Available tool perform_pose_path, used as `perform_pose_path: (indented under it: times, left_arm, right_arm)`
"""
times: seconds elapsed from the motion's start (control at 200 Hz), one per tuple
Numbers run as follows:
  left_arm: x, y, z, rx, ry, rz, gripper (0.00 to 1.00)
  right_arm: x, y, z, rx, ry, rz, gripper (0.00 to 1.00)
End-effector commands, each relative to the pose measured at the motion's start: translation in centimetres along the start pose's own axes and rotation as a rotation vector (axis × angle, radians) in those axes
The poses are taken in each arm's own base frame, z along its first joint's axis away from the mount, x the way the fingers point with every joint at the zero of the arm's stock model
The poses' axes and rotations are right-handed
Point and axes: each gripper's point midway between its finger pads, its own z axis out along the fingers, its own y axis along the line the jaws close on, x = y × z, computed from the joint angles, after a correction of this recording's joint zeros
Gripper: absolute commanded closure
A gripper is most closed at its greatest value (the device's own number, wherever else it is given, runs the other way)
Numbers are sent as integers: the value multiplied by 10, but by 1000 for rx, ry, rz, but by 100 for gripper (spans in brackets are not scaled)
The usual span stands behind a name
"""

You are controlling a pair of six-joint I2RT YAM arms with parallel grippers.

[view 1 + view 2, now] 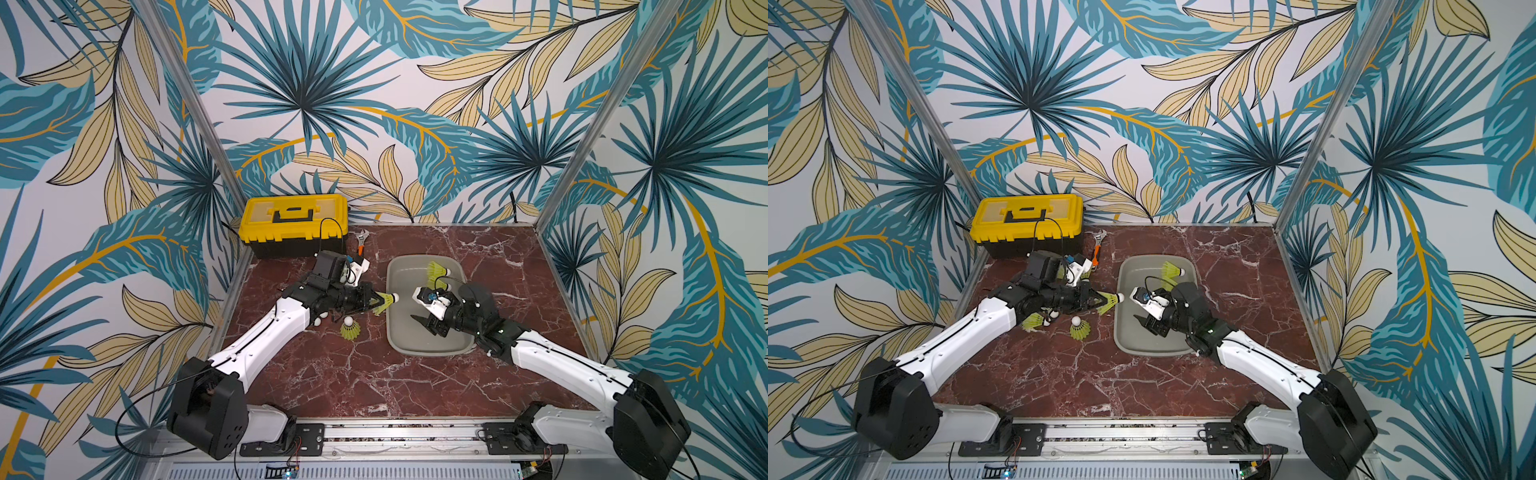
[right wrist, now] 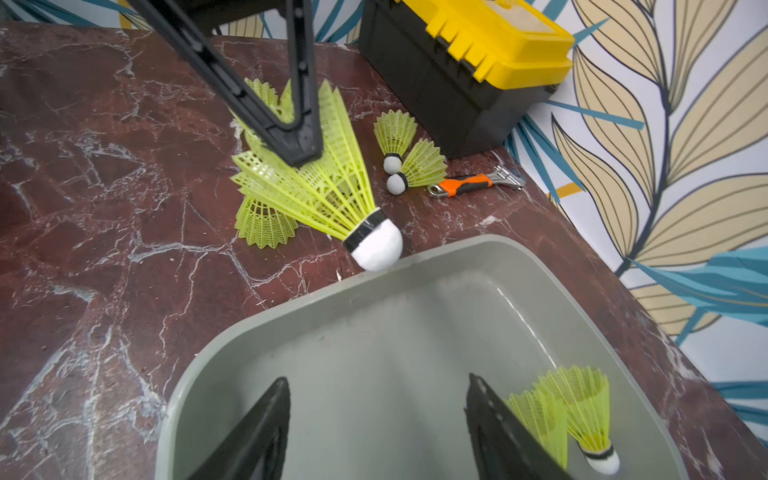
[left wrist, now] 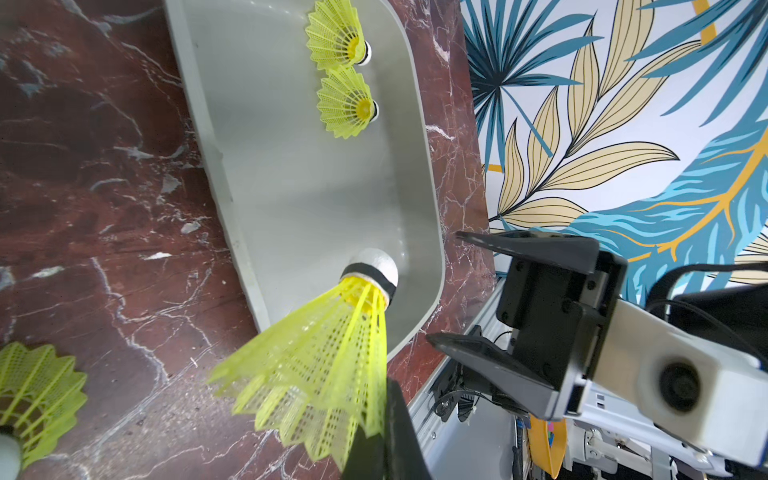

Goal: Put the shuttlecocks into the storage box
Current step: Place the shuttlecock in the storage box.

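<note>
My left gripper (image 1: 376, 303) (image 3: 380, 419) is shut on the skirt of a neon yellow-green shuttlecock (image 1: 385, 302) (image 3: 324, 357) (image 2: 332, 187). Its white tip hangs just over the left rim of the grey storage box (image 1: 388, 320) (image 3: 199, 104) (image 2: 199, 361). My right gripper (image 1: 417, 308) (image 2: 378, 379) stands open above the box floor with nothing between its fingers. Two shuttlecocks (image 3: 336, 35) (image 3: 347, 104) (image 2: 582, 407) lie at the box's far end. Several loose shuttlecocks (image 1: 349, 328) (image 1: 1034, 322) (image 2: 395, 133) (image 2: 264, 222) lie on the marble beside and under the left arm.
A yellow-lidded black toolbox (image 1: 295, 222) (image 2: 465, 54) stands at the back left corner. An orange-handled wrench (image 1: 361, 243) (image 2: 469, 185) lies next to it. Metal posts and leaf-patterned walls close in the red marble table (image 1: 374, 382).
</note>
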Motion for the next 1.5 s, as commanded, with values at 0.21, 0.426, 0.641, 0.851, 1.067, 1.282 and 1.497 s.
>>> perform_pose_path:
  times: [0.21, 0.426, 0.641, 0.851, 1.067, 1.282, 1.497]
  left_arm:
    - [-2, -25, -11, 75, 19, 46, 99]
    - [1, -24, -8, 86, 40, 40, 99]
    - [1, -22, -5, 85, 45, 35, 99]
    - [0, -22, -2, 94, 52, 27, 99]
    - [0, -21, 0, 90, 52, 28, 98]
    - [-3, -25, -6, 77, 32, 53, 76]
    - [-9, -25, -13, 51, -23, 100, 59]
  right_arm:
    - [-14, 8, 27, -122, -39, -94, 33]
    - [-16, 12, 36, -170, -34, -91, 36]
    - [-17, 15, 40, -189, -42, -79, 40]
    - [-14, 18, 42, -208, -33, -74, 43]
    - [-16, 21, 43, -228, -38, -60, 55]
    - [-14, 20, 42, -221, -22, -19, 75]
    - [-13, 20, 41, -216, -11, 51, 77]
